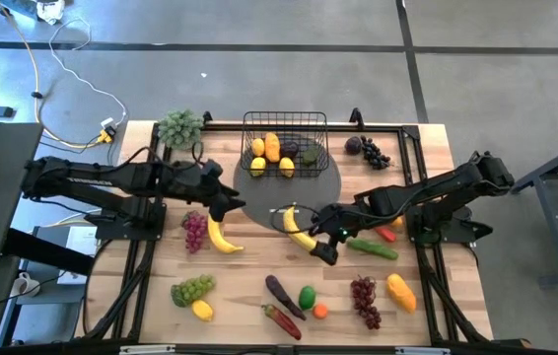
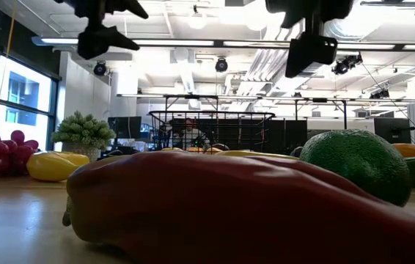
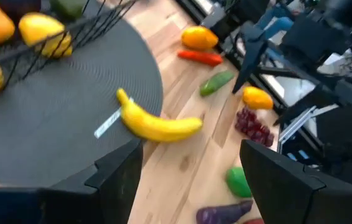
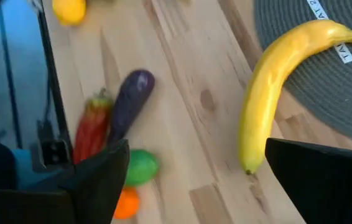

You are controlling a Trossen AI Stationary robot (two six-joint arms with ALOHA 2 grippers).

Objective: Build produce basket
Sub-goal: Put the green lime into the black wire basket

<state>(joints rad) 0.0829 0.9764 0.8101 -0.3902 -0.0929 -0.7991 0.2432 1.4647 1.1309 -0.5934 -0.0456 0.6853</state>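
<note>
Basket (image 1: 285, 144) holding lemons (image 1: 257, 165), mango (image 1: 272, 147), dark fruit. Right hand (image 1: 319, 243) wide open, empty, beside banana (image 1: 297, 228) on mat edge. Left hand (image 1: 222, 202) part-open, empty.

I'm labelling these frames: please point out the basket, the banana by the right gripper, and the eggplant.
basket (image 1: 285, 120), high view, far wire rim.
banana (image 4: 269, 93), right wrist view, middle of its curve.
eggplant (image 1: 281, 294), high view, middle of its body.
</note>
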